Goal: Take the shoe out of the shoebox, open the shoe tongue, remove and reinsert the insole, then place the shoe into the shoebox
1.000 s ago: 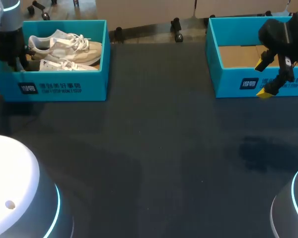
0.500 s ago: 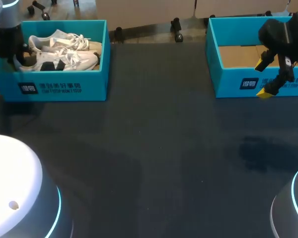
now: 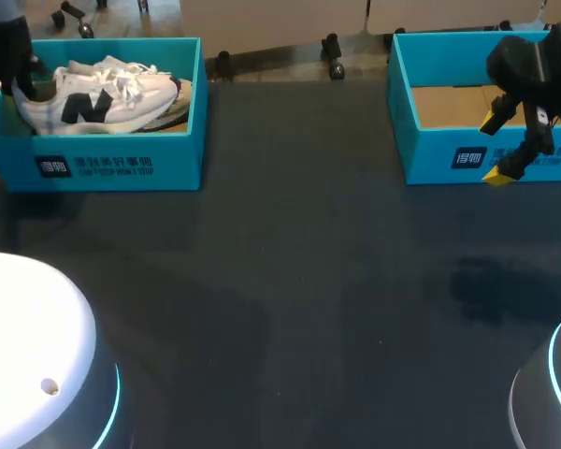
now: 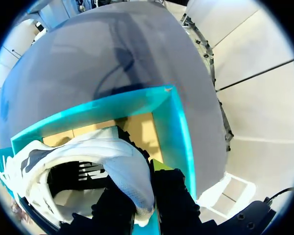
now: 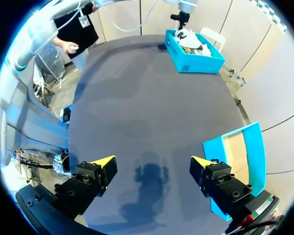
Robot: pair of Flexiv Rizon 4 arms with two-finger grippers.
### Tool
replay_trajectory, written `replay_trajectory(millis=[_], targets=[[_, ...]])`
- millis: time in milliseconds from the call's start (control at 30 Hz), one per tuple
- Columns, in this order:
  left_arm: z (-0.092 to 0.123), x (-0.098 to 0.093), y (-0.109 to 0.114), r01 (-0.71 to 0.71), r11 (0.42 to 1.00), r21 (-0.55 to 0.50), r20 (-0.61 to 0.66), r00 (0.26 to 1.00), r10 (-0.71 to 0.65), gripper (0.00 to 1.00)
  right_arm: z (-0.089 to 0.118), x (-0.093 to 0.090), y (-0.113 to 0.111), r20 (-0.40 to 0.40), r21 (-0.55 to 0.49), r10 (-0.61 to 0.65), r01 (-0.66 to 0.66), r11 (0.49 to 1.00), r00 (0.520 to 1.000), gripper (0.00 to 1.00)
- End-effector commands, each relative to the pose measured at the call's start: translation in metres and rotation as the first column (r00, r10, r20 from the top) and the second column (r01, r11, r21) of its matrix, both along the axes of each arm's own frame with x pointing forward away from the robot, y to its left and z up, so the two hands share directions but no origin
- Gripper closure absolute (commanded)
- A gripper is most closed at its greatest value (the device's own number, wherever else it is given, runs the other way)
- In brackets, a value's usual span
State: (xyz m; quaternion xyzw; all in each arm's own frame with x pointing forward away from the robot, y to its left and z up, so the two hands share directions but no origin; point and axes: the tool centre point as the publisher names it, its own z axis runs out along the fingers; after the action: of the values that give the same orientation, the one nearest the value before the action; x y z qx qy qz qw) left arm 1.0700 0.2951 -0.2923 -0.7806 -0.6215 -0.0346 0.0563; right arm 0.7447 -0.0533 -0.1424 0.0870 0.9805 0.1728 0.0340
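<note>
dark table (image 3: 290, 281), left jaws clamping shoe (image 3: 103, 103) heel, teal shoebox (image 3: 182, 159)

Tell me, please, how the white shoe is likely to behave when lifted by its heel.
The white shoe probably sags toe-down, since the left gripper pinches only its heel collar. That padded collar may flex or slip. Loose laces could snag the shoebox wall.

The white shoe (image 3: 98, 101), with a dark logo on its side and white laces, sits upright in profile in the open teal shoebox (image 3: 122, 164) at the table's far left. Its toe points right and its heel left. The left gripper (image 4: 137, 196) pinches its heel collar. A second pale shoe (image 3: 179, 112) shows behind the toe. Another open teal shoebox (image 3: 449, 154) stands far right, showing a brown floor.
</note>
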Motion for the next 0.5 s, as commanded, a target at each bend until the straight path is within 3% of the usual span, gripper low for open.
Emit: replay_trajectory(millis=[33, 267, 500], targets=[[0.025, -0.009, -0.001, -0.003, 1.0, 0.005, 0.011, 1.0, 0.003, 1.0, 0.0, 0.001, 0.001, -0.003, -0.002, 0.0, 0.0, 1.0, 1.0, 0.0], [0.059, -0.015, -0.001, 0.013, 0.999, 0.04, 0.01, 1.0, -0.013, 1.0, 0.0, 0.001, 0.001, -0.003, -0.002, 0.0, 0.0, 1.0, 1.0, 0.0], [0.076, -0.024, -0.001, 0.005, 0.999, 0.039, 0.017, 1.0, -0.005, 1.0, 0.0, 0.001, 0.001, -0.003, -0.002, 0.0, 0.0, 1.0, 1.0, 0.0]])
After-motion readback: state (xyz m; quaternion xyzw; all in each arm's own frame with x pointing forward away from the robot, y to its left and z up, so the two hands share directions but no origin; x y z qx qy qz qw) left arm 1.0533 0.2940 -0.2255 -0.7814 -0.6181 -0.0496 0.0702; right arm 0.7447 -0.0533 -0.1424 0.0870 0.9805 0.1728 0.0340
